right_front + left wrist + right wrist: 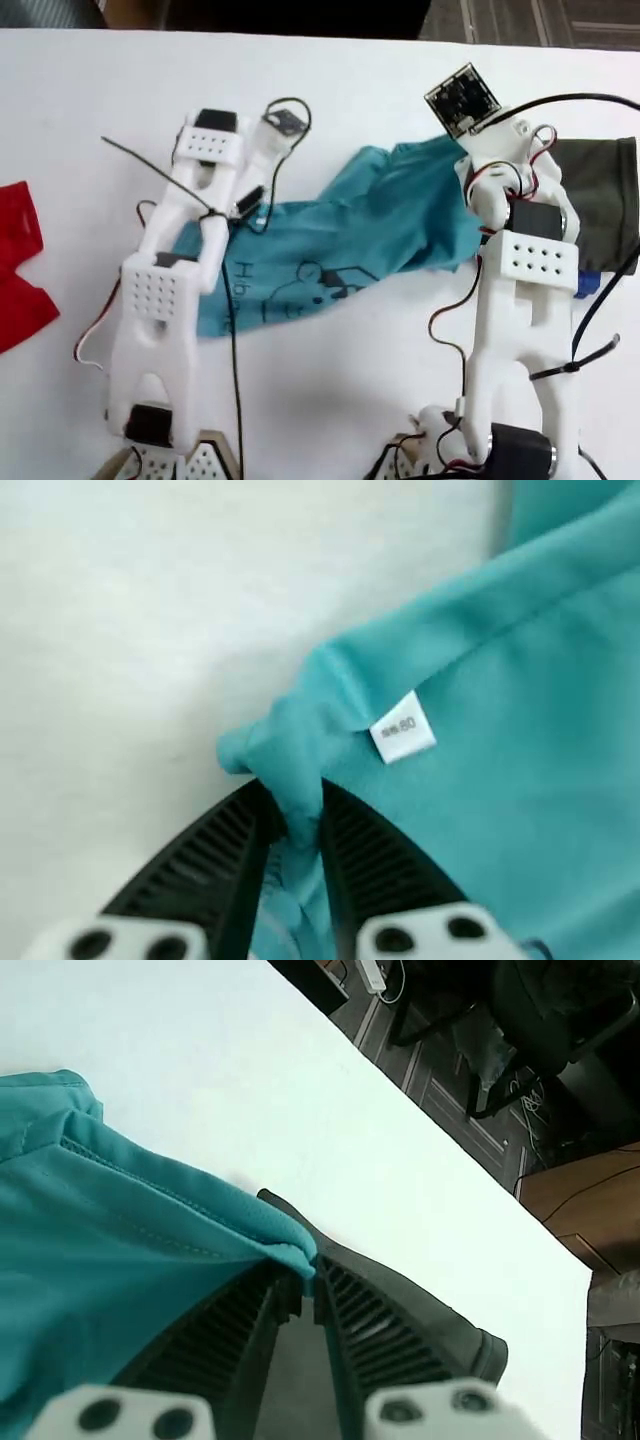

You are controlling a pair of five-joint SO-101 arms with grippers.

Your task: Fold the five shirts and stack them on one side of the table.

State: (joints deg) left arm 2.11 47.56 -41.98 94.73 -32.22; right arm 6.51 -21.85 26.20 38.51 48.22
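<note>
As left end effector and right end effector pinch teal shirt (bunched), red shirt lies apart.

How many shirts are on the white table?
3. A teal shirt lies crumpled in the middle of the white table; a red shirt sits at its left edge; a dark grey shirt lies at its right edge. More may be hidden.

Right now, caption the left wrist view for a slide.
Left end effector pinching a bunched fold of the teal shirt beside its white tag.
</note>
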